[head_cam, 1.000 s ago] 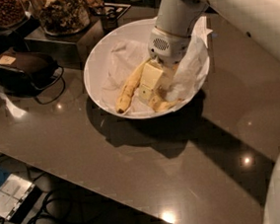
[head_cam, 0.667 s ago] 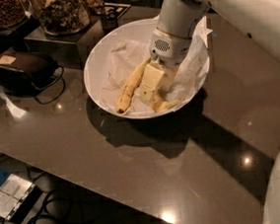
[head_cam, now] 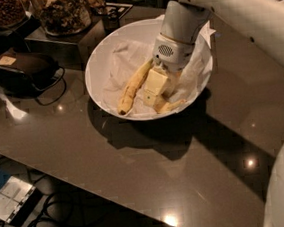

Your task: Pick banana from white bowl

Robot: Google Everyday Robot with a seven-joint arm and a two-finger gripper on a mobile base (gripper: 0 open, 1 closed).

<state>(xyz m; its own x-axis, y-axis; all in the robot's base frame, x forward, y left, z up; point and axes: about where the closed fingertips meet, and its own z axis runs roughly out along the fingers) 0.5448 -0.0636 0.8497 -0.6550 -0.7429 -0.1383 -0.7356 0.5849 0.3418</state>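
The white bowl (head_cam: 99,59) stands on the dark table, lined with crumpled white paper. Two bananas lie in it. The slimmer, straighter banana (head_cam: 134,85) lies free on the left of the bowl's middle. The plumper curved banana (head_cam: 174,104) lies to its right, mostly hidden under my gripper, with only its lower end showing near the bowl's front rim. My gripper (head_cam: 155,90) reaches down into the bowl from the upper right and sits right on this curved banana.
A black case with a cable (head_cam: 22,69) lies left of the bowl. Clear jars of snacks (head_cam: 62,12) stand on a dark box behind it. The table's front edge runs diagonally, with cables and a device (head_cam: 9,198) on the floor below.
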